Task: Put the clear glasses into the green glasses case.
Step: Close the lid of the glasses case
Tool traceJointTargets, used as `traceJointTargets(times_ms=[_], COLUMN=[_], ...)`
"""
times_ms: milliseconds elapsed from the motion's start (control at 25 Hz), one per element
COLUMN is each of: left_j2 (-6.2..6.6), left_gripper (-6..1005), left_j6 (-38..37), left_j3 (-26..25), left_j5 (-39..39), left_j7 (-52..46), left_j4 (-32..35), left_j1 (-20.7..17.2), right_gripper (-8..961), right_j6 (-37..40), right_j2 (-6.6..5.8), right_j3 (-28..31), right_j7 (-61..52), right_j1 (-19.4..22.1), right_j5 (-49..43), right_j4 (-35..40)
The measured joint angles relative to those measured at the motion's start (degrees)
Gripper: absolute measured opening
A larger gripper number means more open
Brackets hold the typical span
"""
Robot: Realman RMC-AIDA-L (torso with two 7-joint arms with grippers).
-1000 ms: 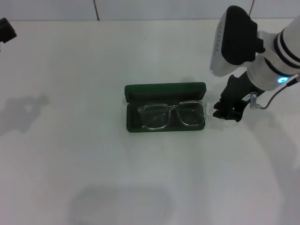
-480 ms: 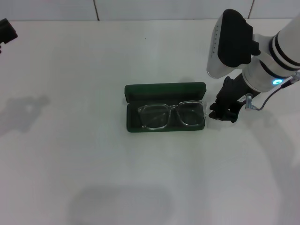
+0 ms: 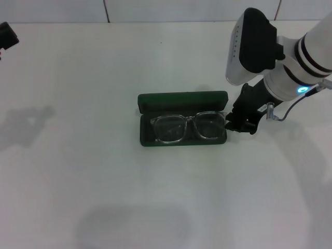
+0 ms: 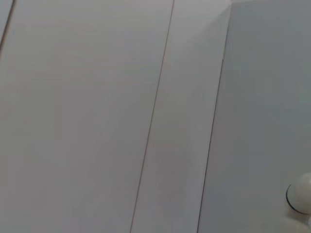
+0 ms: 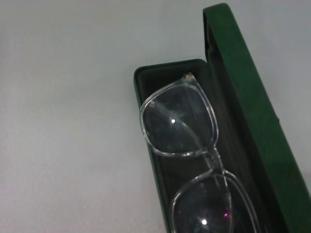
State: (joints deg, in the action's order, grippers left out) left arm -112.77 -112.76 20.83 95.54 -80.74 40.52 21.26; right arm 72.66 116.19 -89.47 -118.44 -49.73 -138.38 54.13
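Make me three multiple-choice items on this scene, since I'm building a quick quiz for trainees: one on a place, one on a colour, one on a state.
1. Where are the clear glasses?
A. On the table left of the case
B. Lying in the open green glasses case
C. Held in the air by a gripper

2. What colour is the case's inside?
A. Dark green
B. Red
C. White

3. How does the case's lid stand?
A. Shut over the glasses
B. Taken off and laid aside
C. Open, raised along the far edge

Key: 1 B, the frame rests inside the lower shell in the head and right wrist views. 2 A, the lining around the lenses is dark green. 3 C, the lid stands up behind the tray, with the right gripper at the case's right end.
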Motion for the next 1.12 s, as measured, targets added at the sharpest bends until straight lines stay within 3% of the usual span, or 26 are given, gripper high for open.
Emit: traceJointTargets(times_ms=[1120], left_j2=[-0.18], left_gripper=[90], left_j6=[-0.2], left_j3=[0.5], left_j5=[0.1], left_j7=[-0.2], left_j4=[0.0], left_j1=[-0.5], right_gripper=[150], right_j6=[-3.1], right_j2=[0.0], right_j3=[0.0], right_j7=[3.4], right_j1=[0.2], right_j5=[4.8], right_j4=[-2.5])
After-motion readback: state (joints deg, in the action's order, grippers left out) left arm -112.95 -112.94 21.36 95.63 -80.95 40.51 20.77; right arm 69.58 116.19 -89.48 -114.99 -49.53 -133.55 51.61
